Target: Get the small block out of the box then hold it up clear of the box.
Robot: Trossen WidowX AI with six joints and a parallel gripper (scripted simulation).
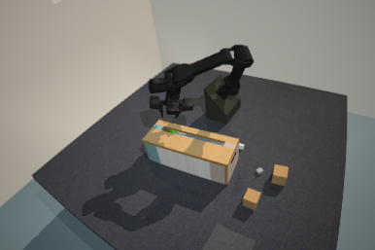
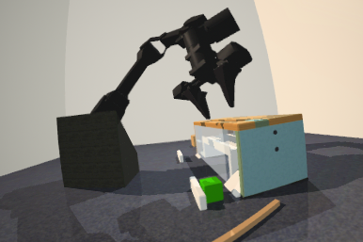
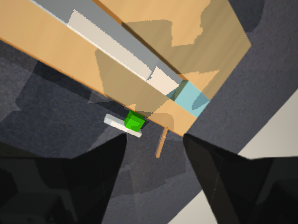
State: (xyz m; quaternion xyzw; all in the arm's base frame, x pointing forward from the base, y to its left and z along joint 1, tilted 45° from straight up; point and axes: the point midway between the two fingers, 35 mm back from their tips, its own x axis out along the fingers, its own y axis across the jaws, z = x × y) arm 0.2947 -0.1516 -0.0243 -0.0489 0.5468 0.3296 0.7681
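Green block out on the table, claw above it and holding nothing

The gripper (image 2: pixel 217 103) hangs with its jaws parted and nothing between them, over the blue end of the box (image 2: pixel 273 154); the green block (image 2: pixel 212 189) lies on the dark table (image 2: pixel 71 214) just off that end, touching a small white piece (image 2: pixel 197 193). To do the pickup well, I judge the claw should come straight down centred on the block, fingers set to straddle it without catching the white piece, the thin wooden stick (image 2: pixel 246 224) nearby or the box wall, then close and lift. The exterior view shows the block resting on the table outside the box; the top view (image 1: pixel 170 109) hides that behind the box lid, while the wrist view gives the block (image 3: pixel 134 121) ahead between the finger tips
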